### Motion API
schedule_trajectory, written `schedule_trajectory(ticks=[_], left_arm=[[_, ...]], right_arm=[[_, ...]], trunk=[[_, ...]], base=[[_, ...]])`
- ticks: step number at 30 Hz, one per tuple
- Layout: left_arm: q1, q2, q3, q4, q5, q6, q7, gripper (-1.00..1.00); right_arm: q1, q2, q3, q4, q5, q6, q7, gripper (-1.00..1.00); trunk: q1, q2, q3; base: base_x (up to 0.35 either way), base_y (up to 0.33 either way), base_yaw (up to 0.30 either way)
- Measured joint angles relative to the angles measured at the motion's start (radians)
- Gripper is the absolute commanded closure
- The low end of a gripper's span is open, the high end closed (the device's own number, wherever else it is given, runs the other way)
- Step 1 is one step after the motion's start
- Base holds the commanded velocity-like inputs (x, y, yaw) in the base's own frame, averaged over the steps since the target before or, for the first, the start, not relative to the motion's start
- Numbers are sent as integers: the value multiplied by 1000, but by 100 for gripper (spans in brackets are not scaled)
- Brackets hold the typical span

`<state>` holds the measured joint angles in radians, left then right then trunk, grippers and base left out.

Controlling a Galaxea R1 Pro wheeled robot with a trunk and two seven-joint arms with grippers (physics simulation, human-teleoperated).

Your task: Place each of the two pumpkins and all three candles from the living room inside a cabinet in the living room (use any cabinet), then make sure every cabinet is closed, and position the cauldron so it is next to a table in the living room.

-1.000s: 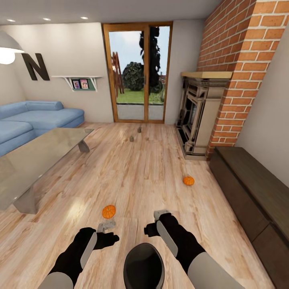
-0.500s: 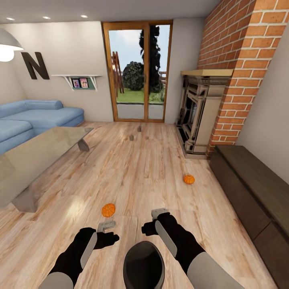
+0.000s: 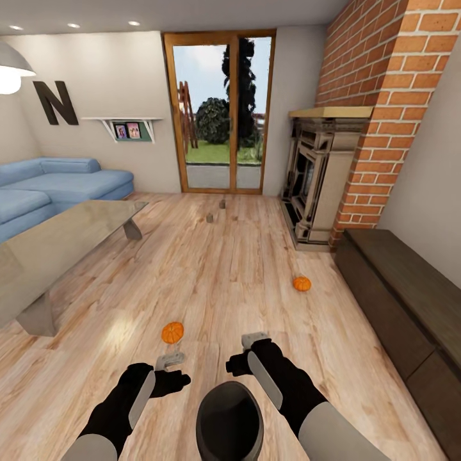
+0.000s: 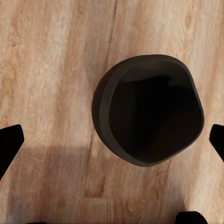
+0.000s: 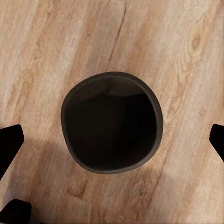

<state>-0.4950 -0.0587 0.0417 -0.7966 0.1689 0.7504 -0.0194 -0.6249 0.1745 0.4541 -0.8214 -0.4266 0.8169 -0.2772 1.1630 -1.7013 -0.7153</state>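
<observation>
The dark cauldron (image 3: 229, 419) stands on the wood floor right in front of me, between my arms, and its empty mouth shows in the left wrist view (image 4: 149, 112) and the right wrist view (image 5: 112, 140). My left gripper (image 3: 169, 361) and right gripper (image 3: 256, 340) hover above it, both open and holding nothing. One orange pumpkin (image 3: 172, 332) lies just beyond the left gripper. The other pumpkin (image 3: 301, 283) lies further right, near the dark-brown cabinet (image 3: 397, 301), whose fronts are shut. Two small candles (image 3: 209, 218) (image 3: 222, 205) stand far off by the glass door. The grey table (image 3: 57, 246) is at the left.
A stone-coloured fireplace (image 3: 317, 186) and brick chimney (image 3: 384, 115) stand beyond the cabinet at the right. A blue sofa (image 3: 57, 186) sits behind the table. The glass door (image 3: 221, 115) closes the far wall. Open wood floor (image 3: 230, 275) runs between the table and the cabinet.
The whole picture has shifted slightly, with the floor things sitting a little higher, so the camera has moved. Both arms hold the same pose over the cauldron.
</observation>
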Motion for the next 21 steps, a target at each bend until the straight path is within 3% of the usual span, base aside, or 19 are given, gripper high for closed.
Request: schedule_trajectory(ticks=[21], left_arm=[[0, 0, -1, 0, -1, -1, 0, -100]], right_arm=[[0, -1, -9, 2, 2, -3, 1, -100]], trunk=[[81, -147, -66]], base=[[0, 0, 0]])
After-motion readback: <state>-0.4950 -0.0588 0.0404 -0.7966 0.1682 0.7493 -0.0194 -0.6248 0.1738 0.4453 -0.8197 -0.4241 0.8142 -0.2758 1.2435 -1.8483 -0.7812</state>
